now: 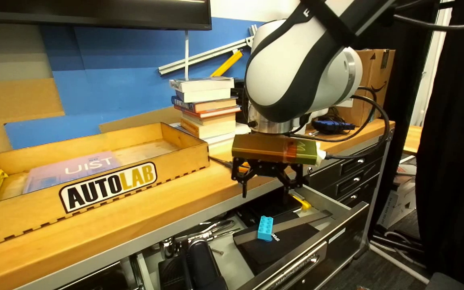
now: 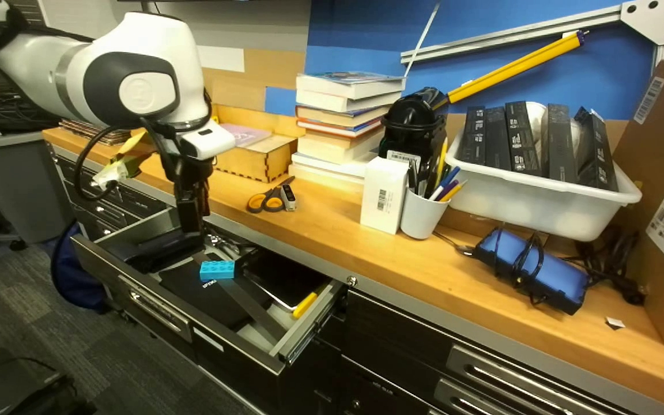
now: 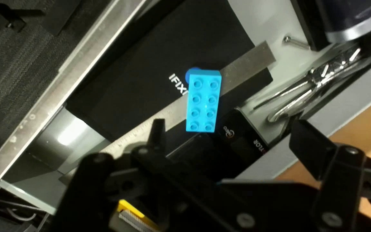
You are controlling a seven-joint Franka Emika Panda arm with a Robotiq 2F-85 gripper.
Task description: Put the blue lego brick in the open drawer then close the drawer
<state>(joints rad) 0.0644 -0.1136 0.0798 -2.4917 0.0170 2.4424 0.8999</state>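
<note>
Lying studs up inside the pulled-out drawer (image 2: pixel 222 337), the blue lego brick (image 3: pixel 203 103) sits over a metal ruler (image 3: pixel 250 64) that crosses a flat black case (image 3: pixel 134 74) marked with white letters. Toward the counter side of the drawer are shiny metal utensils (image 3: pixel 320 75), and a yellow-handled tool (image 2: pixel 306 305) rests near an end wall. Above the drawer hangs the gripper (image 1: pixel 265 196), apart from the brick, its fingers (image 3: pixel 312 149) spread wide. On the wooden counter (image 1: pixel 155 203) stands a shallow wooden tray (image 1: pixel 187 161) bearing an AUTOLAB sign (image 1: pixel 109 186), with a stack of books (image 1: pixel 206 108) near it. Farther along, in an exterior view, are a white cup (image 2: pixel 421 219) of pens and a white bin (image 2: pixel 539 202) holding upright black boxes (image 2: pixel 519 138).
</note>
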